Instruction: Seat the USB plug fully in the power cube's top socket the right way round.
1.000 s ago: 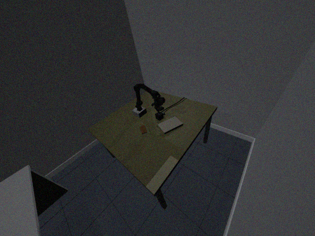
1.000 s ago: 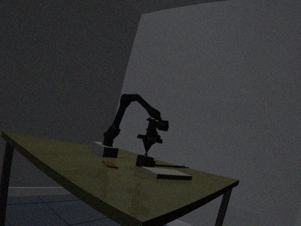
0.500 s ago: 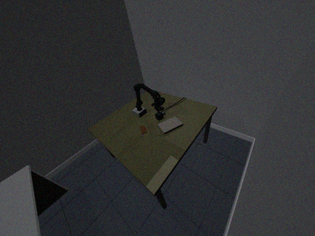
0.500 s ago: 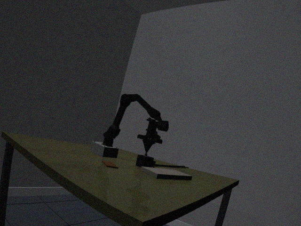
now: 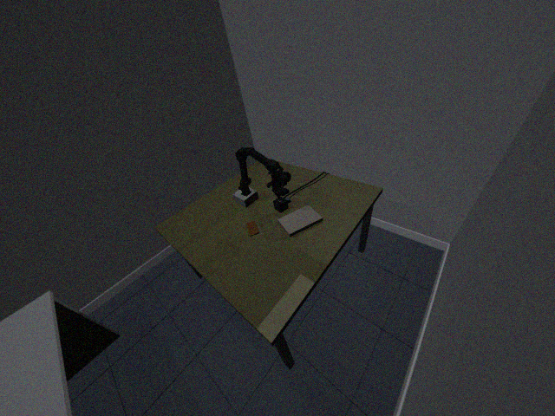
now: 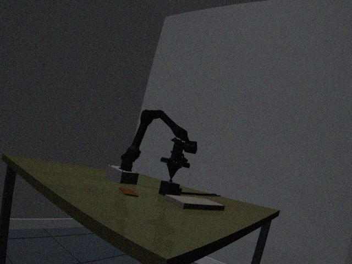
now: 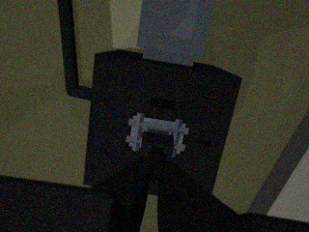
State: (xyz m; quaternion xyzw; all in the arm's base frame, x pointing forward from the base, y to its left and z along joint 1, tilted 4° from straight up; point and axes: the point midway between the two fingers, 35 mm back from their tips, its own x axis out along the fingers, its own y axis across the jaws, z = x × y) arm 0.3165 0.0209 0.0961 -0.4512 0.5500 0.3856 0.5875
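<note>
A: Where is the end effector [image 6: 171, 178] right now?

B: Pointing straight down over the power cube [image 6: 169, 187], which sits on the desk [image 6: 85, 210] between the arm's base [image 6: 122, 174] and the flat grey pad [image 6: 194, 202]. Its fingers are pinched down narrow, and they are gripping something thin.

A: The plug?

B: That is my reading. In the wrist view the socket's pale metal rim [image 7: 156, 130] lies on the cube's top face, directly ahead of the dark fingertips, which meet at its near edge. So the plug is directly under the tool, not off to a side.

A: Which way does it run?

B: Its long side goes left to right across the wrist view, roughly square to the cable [image 7: 69, 48] that leaves the cube toward the top of that picture. The fingers close across the short way.

A: Is it out of the socket or in it?

B: I cannot tell; too dark and too coarse. From the side view the tips look just above the cube's top, so the plug seems close to the socket either way.

A: So what does the next move hang on?

B: I'd judge it hangs on keeping that long side lined up with the slot and travelling straight down along the tool's own axis. The small orange card [image 6: 128, 191] and the pad lie near enough that any sideways swing deserves care.
</note>
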